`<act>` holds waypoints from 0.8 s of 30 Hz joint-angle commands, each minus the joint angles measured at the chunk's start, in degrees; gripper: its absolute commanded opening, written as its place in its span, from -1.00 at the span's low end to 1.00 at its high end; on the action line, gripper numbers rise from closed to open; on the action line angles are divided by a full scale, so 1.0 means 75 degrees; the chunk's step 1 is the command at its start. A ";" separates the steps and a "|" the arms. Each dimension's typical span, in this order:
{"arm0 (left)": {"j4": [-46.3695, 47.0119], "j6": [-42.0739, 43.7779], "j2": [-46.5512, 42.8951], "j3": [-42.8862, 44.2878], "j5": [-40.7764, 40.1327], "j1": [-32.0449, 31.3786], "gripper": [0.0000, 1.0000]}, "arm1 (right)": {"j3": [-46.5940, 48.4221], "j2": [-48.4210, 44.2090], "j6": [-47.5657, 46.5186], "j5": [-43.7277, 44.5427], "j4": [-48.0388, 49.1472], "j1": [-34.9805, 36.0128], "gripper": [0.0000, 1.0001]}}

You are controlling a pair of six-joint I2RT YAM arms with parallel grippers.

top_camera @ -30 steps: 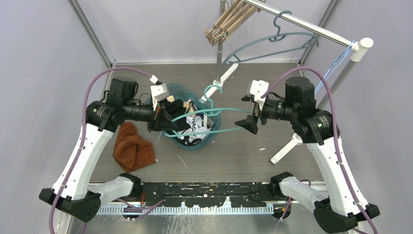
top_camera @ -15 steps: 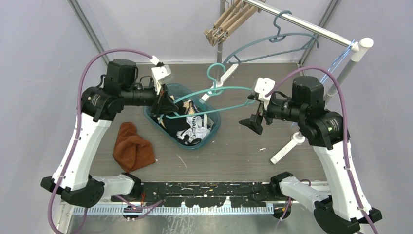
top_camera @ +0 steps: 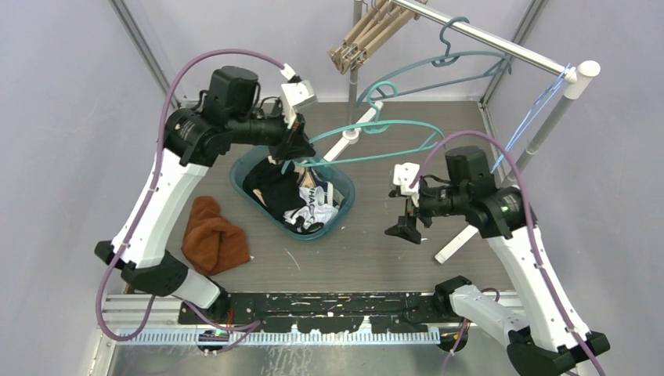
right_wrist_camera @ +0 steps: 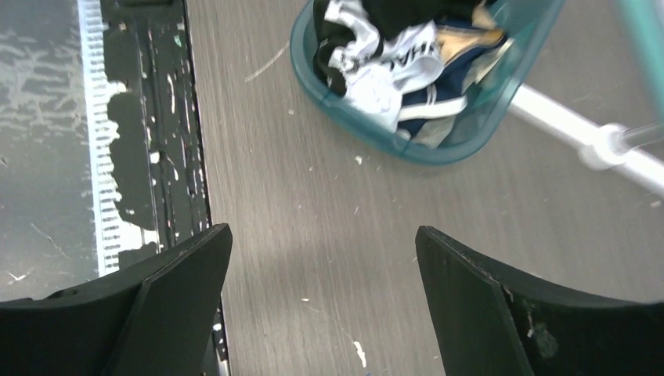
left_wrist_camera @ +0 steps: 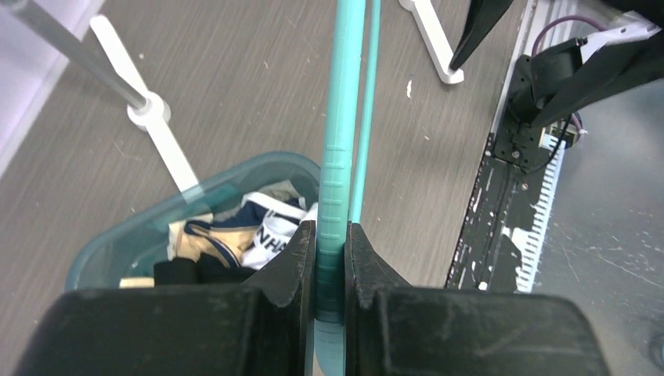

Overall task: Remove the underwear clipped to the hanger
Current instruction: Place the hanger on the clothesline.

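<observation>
- Top external view showed the surface (top_camera: 376,251) with the garment rail (top_camera: 501,43) standing over its far right corner. As I judged it, that rail was where the hanger belonged next.
- The teal basket (top_camera: 344,210) sat left of centre. The underwear (top_camera: 309,205) lay heaped inside it, apart from the hanger, so I counted the unclipping as done.
- The teal hanger (left_wrist_camera: 338,157) hung raised above the basket, and I saw nothing clipped to it.
- My left claw (left_wrist_camera: 330,235) was clamped on the hanger's bar near one end. To do this well, I needed a firm pinch, a level bar and the hook turned toward the rail, clear of the hanger (top_camera: 438,66) hung there.
- My right claw (right_wrist_camera: 325,298) stood wide apart and empty, well above the surface. It was best kept out of the swing.
</observation>
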 commanded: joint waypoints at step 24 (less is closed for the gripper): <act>0.3110 0.0010 0.3121 0.3717 -0.2917 -0.2216 -1.00 | -0.4560 -0.0006 0.0284 0.0727 0.4763 0.0612 0.72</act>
